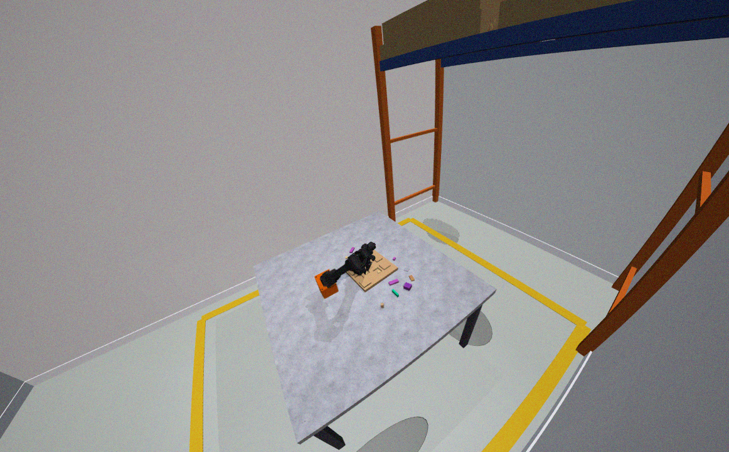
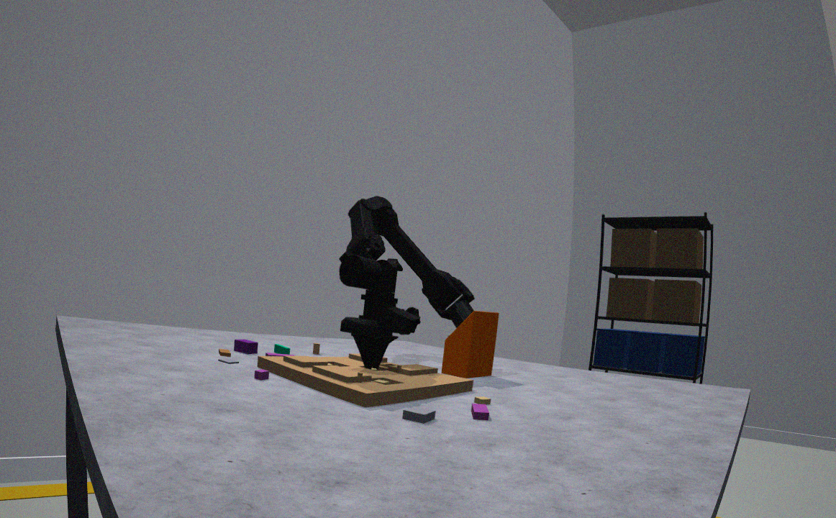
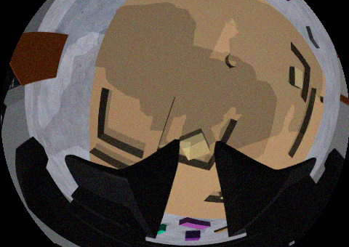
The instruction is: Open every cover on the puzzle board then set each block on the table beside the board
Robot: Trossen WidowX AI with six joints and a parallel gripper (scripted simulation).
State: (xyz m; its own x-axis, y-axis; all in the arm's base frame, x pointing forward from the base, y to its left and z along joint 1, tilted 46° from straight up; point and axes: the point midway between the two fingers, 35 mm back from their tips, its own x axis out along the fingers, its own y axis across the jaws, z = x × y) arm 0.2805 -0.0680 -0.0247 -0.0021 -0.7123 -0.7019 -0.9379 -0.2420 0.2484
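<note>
The tan puzzle board (image 1: 368, 282) (image 2: 424, 388) (image 3: 193, 189) lies on the grey table. Flat tan covers stand slightly proud of it. My gripper (image 1: 366, 272) (image 2: 371, 367) (image 3: 197, 145) points down low over the board, its fingers partly open. In the wrist view a pale yellow block (image 3: 195, 146) shows in an uncovered well between and below the fingertips. Another pale block (image 3: 299, 77) shows in a well at the right. A further well near the right finger is partly hidden. A small round peg (image 3: 231, 61) stands on the board. The arm's shadow darkens much of it.
On the table lie a purple block (image 1: 407, 285) (image 2: 245, 346), a green piece (image 1: 395, 292) (image 2: 281, 348), a magenta bar (image 1: 393, 281) (image 3: 196, 224), a dark grey piece (image 2: 419, 416) and a magenta block (image 2: 480, 412). The orange arm base (image 1: 327, 289) (image 2: 473, 347) stands beside the board.
</note>
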